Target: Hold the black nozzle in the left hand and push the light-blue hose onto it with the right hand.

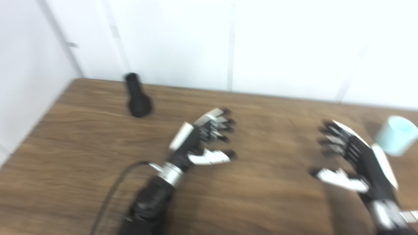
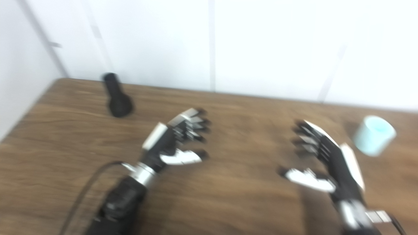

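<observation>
The frames are blurred. The black nozzle (image 1: 137, 97) stands on the wooden table (image 1: 81, 156) at the far left, near the wall, its wide end down. A short light-blue hose piece (image 1: 396, 134) rests at the far right, open end facing up and right. My left hand (image 1: 202, 138) hovers over the table's middle, open and holding nothing, well to the right of and nearer than the nozzle. My right hand (image 1: 349, 156) is open too, just left of the hose and apart from it.
A white wall (image 1: 228, 42) runs along the table's far edge, and a white panel closes the left side. A black cable (image 1: 114, 186) loops beside my left forearm.
</observation>
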